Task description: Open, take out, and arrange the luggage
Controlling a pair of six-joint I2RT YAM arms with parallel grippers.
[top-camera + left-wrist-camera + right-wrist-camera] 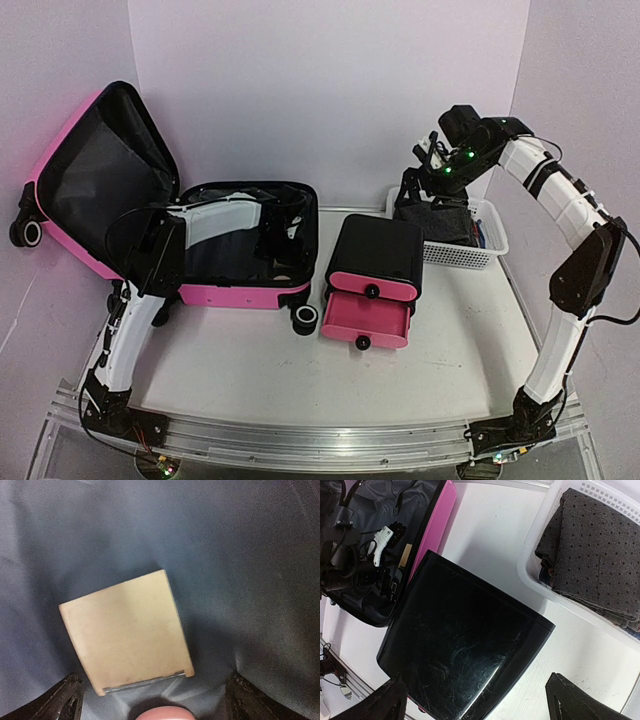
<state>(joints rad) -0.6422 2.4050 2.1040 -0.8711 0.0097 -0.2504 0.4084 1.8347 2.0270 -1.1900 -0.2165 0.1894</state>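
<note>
The luggage lay at nine o'clock on the counter, its lid already thrown back toward ten o'clock, so the opening looked done and the taking-out was the step in hand. The left tool hung inside the open shell with its fingers spread wide and nothing between them. Just beyond them, toward twelve o'clock in the wrist view, a flat tan card lay on the dark lining. The next move probably called for a descent and a pinch across the card's edges, which could be awkward with so thin a thing on soft cloth.

The right tool hovered at two o'clock above the white basket, also wide and empty.

By count there were:
- one suitcase
- one black cabinet at the centre, with two pink drawers, the lower pulled out
- one basket holding one folded grey felt cloth
- one tan card

The loose dark things in the shell were too jumbled to count.
</note>
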